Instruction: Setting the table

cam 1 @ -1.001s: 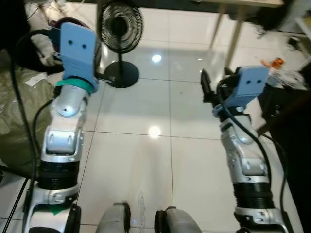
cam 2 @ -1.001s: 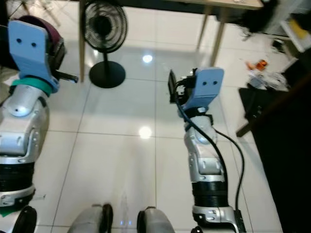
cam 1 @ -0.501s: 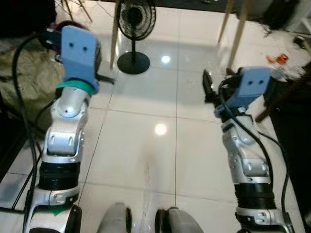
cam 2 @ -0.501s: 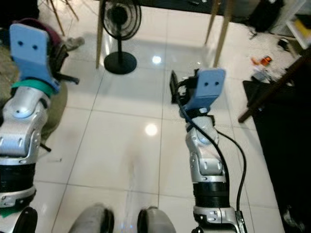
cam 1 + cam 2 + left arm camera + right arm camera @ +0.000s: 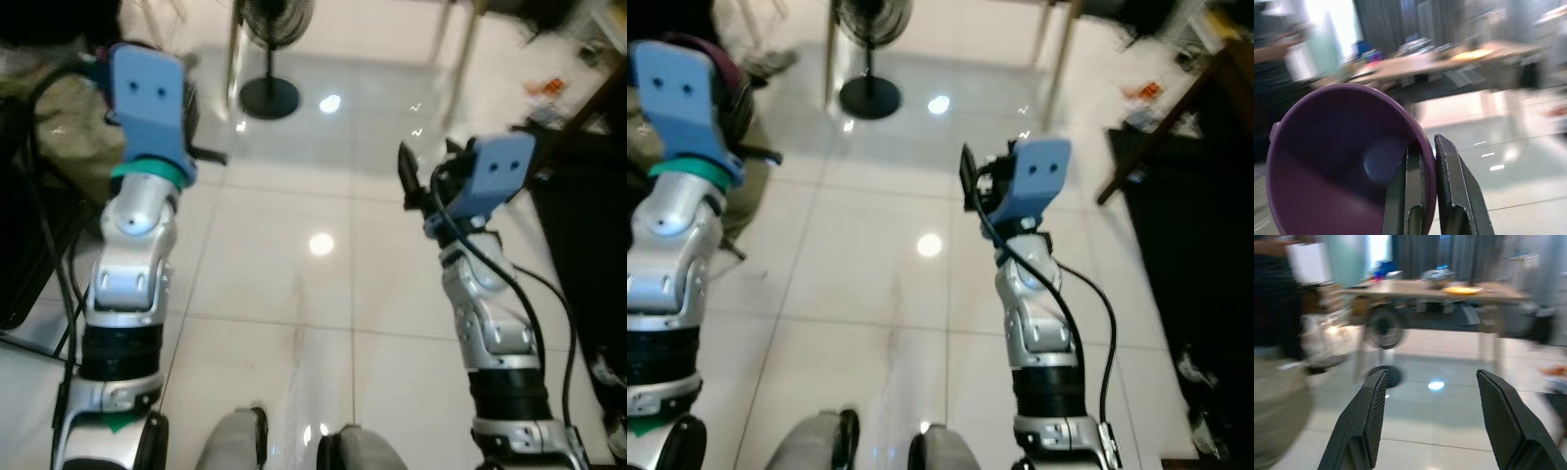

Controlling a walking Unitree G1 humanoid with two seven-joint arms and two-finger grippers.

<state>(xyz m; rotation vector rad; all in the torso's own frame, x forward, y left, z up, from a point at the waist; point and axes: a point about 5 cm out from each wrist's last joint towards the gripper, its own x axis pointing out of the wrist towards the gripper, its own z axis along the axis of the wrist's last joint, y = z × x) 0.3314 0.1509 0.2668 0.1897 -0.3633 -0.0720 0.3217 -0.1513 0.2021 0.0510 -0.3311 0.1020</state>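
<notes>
We found the left gripper (image 5: 1427,196) pinched narrow on the rim of a purple bowl (image 5: 1337,166), one finger inside the wall and one outside. The bowl was carried at the end of the raised left arm, its dark edge just visible beside the blue wrist housing (image 5: 720,88). The right gripper (image 5: 1432,421) stood wide and held nothing, fingers (image 5: 1371,416) well apart. Ahead we noted a glossy white tile floor (image 5: 294,255), a black pedestal fan (image 5: 1382,333) and a long wooden table (image 5: 1449,291) bearing blurred items. Views were motion-smeared.
</notes>
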